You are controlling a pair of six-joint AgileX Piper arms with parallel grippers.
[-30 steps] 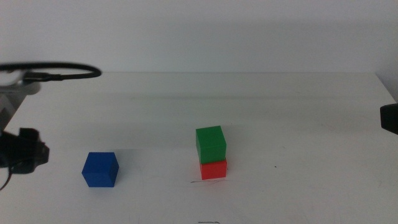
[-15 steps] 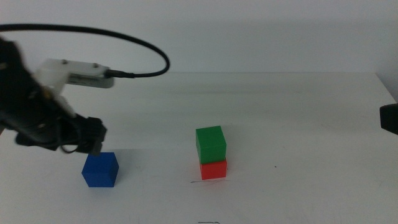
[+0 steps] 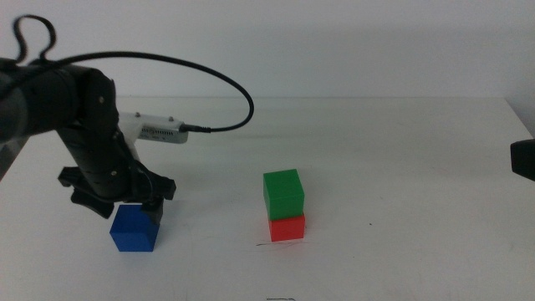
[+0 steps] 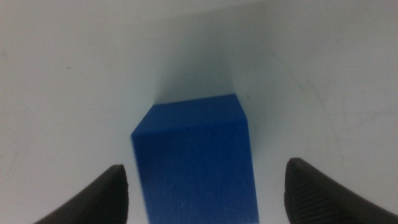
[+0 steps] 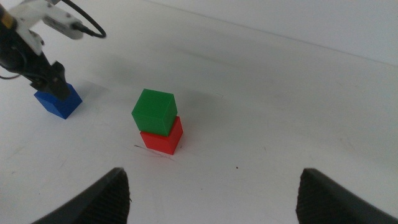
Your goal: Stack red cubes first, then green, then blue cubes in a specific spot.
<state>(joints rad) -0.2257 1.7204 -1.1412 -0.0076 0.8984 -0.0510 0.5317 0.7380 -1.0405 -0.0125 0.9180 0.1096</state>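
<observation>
The blue cube sits at the front left of the white table. My left gripper hangs open just above it. In the left wrist view the blue cube lies between the two jaws of the left gripper, with a gap on each side. The green cube rests slightly askew on the red cube, which stands beside the short dark line of the specific spot. My right gripper waits open, far back from the stack, at the table's right edge.
A tiny dark dot lies right of the stack. The left arm's black cable loops above the table behind the gripper. Bare white tabletop stretches between the stack and the right arm.
The left arm has swung in from the left edge and come down over the blue cube. The cubes and the right arm have not moved.
</observation>
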